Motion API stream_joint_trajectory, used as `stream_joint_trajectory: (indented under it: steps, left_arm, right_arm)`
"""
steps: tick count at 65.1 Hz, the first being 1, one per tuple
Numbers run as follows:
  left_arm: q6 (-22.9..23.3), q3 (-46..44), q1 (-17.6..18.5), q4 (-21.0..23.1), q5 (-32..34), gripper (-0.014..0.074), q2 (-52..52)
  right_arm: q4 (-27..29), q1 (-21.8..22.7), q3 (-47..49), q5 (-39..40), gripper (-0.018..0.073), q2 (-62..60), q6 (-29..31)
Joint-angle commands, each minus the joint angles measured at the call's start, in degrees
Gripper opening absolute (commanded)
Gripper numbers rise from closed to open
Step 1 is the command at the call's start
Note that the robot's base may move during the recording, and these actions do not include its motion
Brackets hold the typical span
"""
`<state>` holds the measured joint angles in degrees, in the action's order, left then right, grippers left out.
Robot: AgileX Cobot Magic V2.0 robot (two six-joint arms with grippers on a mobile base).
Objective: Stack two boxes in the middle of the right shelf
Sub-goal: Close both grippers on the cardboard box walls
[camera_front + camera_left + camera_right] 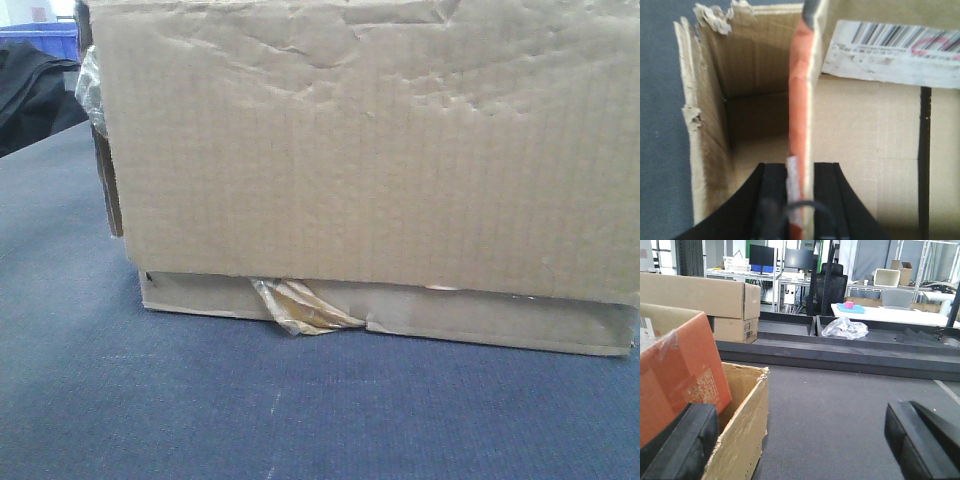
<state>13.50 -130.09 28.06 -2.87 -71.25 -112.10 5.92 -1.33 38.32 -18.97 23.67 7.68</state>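
Note:
A large worn cardboard box fills the front view, standing on the blue-grey surface; no gripper shows there. In the left wrist view my left gripper is shut on an upright orange-taped flap of this box, with the open box inside to its left. In the right wrist view my right gripper is open. Its left finger is over the box's inside, beside the orange flap with a QR code. The box's side wall lies between the fingers. Two stacked cardboard boxes stand farther back at the left.
A white barcode label is on the box top. Torn tape hangs at the box's bottom edge. Dark trays with a clear plastic bag run across the back. Grey carpet lies to the right of the box.

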Motion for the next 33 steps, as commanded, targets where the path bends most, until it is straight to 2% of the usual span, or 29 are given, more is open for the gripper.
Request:
stream_joint_trajectory:
  steps: [1, 7, 12, 16, 26, 33]
  left_arm:
    - [0.94, -0.45, 0.32, 0.66, 1.28, -0.0111, 0.33]
    - [1.07, -0.45, 0.32, 1.61, 1.28, -0.0097, 0.24]
    - [1.07, -0.45, 0.32, 2.5, 1.28, -0.0013, 0.24]
    - [1.07, -0.45, 0.32, 2.87, 1.28, 0.0099, 0.24]
    - [1.07, -0.99, 0.32, 2.87, 1.28, 0.0469, 0.35]
    - [1.07, -3.56, 0.32, 2.87, 1.28, 0.0619, 0.47]
  right_arm:
    - [-0.25, -0.07, 0.54, 1.35, 0.0568, 0.19, -0.11]
    - [-0.25, -0.07, 0.54, 1.35, 0.0568, 0.19, -0.11]
    - [-0.25, -0.07, 0.54, 1.35, 0.0568, 0.19, -0.11]
    - [-0.25, -0.07, 0.54, 1.35, 0.0568, 0.19, -0.11]
    - [-0.25, -0.07, 0.54, 1.35, 0.0568, 0.19, -0.11]
    - [-0.25, -0.07, 0.54, 1.35, 0.0568, 0.19, -0.11]
